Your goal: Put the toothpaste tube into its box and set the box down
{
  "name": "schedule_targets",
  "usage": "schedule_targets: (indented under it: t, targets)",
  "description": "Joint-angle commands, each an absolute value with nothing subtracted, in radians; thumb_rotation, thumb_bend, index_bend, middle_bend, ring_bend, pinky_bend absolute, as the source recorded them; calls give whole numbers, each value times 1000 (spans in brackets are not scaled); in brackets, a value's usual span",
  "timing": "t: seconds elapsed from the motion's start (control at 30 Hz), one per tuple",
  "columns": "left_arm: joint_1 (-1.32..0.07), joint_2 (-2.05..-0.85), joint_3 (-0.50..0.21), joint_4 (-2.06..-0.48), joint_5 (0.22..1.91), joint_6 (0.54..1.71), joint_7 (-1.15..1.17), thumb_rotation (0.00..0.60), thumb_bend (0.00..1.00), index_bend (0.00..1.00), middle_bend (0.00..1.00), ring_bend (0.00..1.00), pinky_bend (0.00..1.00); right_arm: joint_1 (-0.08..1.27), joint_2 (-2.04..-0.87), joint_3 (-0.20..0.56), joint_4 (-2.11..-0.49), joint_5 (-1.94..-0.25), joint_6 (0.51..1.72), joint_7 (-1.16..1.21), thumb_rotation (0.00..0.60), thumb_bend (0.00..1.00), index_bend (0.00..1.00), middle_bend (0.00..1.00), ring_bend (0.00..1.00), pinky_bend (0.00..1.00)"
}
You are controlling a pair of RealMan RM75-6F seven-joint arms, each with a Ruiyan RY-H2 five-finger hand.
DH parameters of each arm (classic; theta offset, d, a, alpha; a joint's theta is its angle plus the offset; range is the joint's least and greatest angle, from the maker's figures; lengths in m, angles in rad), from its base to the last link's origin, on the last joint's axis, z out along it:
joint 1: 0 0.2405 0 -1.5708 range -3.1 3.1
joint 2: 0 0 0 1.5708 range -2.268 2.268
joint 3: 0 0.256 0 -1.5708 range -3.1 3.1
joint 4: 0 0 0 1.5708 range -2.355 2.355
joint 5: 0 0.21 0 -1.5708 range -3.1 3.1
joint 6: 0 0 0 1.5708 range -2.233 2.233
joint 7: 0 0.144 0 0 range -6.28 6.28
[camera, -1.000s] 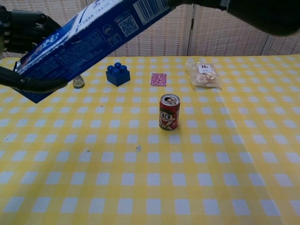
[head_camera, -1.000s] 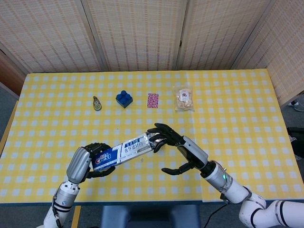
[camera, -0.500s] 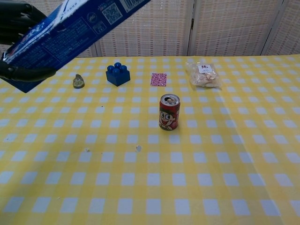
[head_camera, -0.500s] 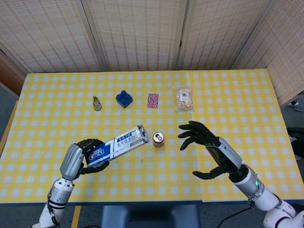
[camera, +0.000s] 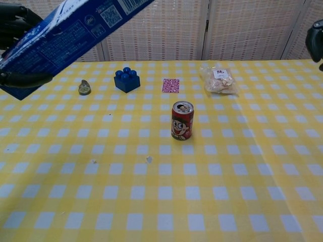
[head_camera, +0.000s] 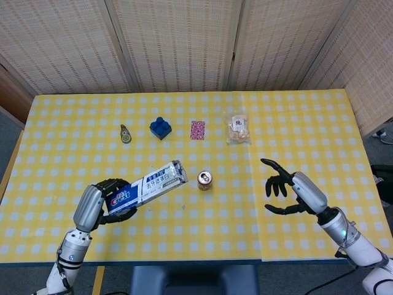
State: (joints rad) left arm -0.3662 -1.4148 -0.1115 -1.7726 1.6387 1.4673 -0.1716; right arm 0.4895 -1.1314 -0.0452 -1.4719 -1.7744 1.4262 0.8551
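Left hand (head_camera: 98,203) grips my toothpaste box (head_camera: 147,186) by its near end, box lifted off the table (head_camera: 319,123) and slanting up to the right. Right hand (head_camera: 288,190) holds nothing, fingers spread, well right of the box. Red can (head_camera: 204,179) sits just past the box's far end, between my hands. Beyond it: blue brick (head_camera: 160,128), pink square (head_camera: 197,129), snack bag (head_camera: 237,128).

Chest view: left hand (camera: 12,30) wraps the box (camera: 65,38) at top left. Right hand (camera: 315,43) is only a sliver at the right edge. Can (camera: 181,120) stands upright mid-table. Toothpaste tube itself: can't see it.
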Motion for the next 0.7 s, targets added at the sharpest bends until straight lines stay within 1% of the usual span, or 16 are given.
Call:
schedule_targets:
  t: [0.03,0.1,0.13,0.17,0.23,0.33,0.43,0.53,0.7]
  targets:
    - [-363,-1410,-113,-1765,1640,1476,-191,600,227,506,604,504,586,407,-1154,-76,-1361,-1723,1415,626,600,274,0,551,559,667]
    - [-360,-1405,-106,-1754,1645,1479,-210,600,227,506,604,504,586,364,-1148,-84,-1346,-1687,1420,534,600,274,0,487,466,571]
    - [-354,-1404,-99,-1743,1645,1483,-225,600,227,506,604,504,586,340,-1136,-92,-1347,-1656,1408,487,600,274,0,408,387,471]
    - [-351,-1406,-93,-1733,1648,1486,-239,600,227,506,604,504,586,328,-1126,-95,-1362,-1637,1398,451,600,274,0,353,340,413]
    - [-344,-1412,-80,-1704,1653,1490,-258,600,227,506,604,503,586,306,-1106,-91,-1402,-1594,1382,370,600,274,0,196,207,262]
    - [-334,-1431,-56,-1655,1658,1490,-276,600,227,507,604,504,586,282,-1097,-82,-1442,-1564,1386,304,600,274,0,85,105,148]
    - [-325,-1457,-29,-1595,1666,1485,-294,600,228,508,604,503,586,266,-1087,-83,-1463,-1567,1395,297,600,273,0,19,38,60]
    - [-317,-1488,-8,-1530,1667,1479,-315,600,228,510,605,503,585,247,-1087,-79,-1466,-1564,1410,271,600,273,0,0,2,4]
    - [-304,-1540,20,-1429,1664,1468,-348,600,227,512,606,503,584,225,-1096,-70,-1469,-1544,1407,236,600,275,0,0,0,0]
